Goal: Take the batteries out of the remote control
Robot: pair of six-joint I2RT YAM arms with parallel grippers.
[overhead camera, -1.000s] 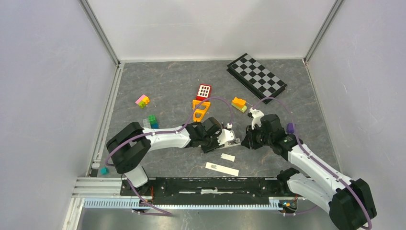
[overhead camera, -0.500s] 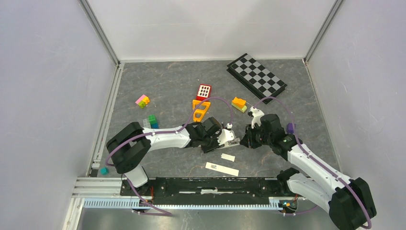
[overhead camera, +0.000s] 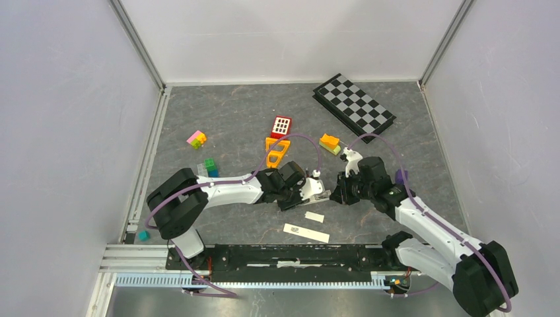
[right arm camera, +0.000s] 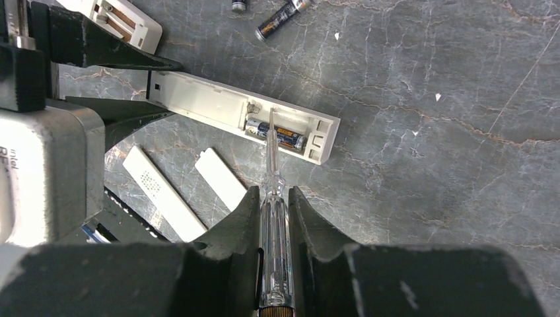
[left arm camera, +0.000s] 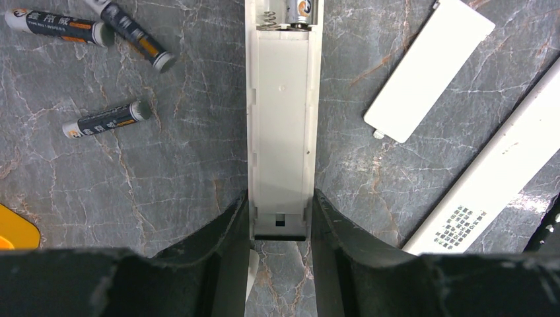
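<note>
A white remote (left arm camera: 282, 132) lies back-up with its battery bay open. My left gripper (left arm camera: 279, 205) is shut on its near end. One battery (right arm camera: 280, 135) sits in the bay beside an empty slot with a spring. Three loose batteries (left arm camera: 105, 119) lie on the table behind the remote. My right gripper (right arm camera: 274, 195) is shut on a clear-handled screwdriver (right arm camera: 275, 231); its thin shaft reaches into the bay at the battery's end. In the top view the left gripper (overhead camera: 310, 191) and right gripper (overhead camera: 340, 191) meet at the remote (overhead camera: 317, 195).
The white battery cover (overhead camera: 315, 216) and a second white remote (overhead camera: 306, 232) lie just in front of the grippers. Toy blocks (overhead camera: 329, 143), a red grid piece (overhead camera: 280, 125) and a checkerboard (overhead camera: 354, 98) lie farther back. A metal rail (overhead camera: 264, 254) runs along the near edge.
My right gripper has moved slightly left, bringing the screwdriver closer into the remote's bay. The left gripper and remote have not moved.
</note>
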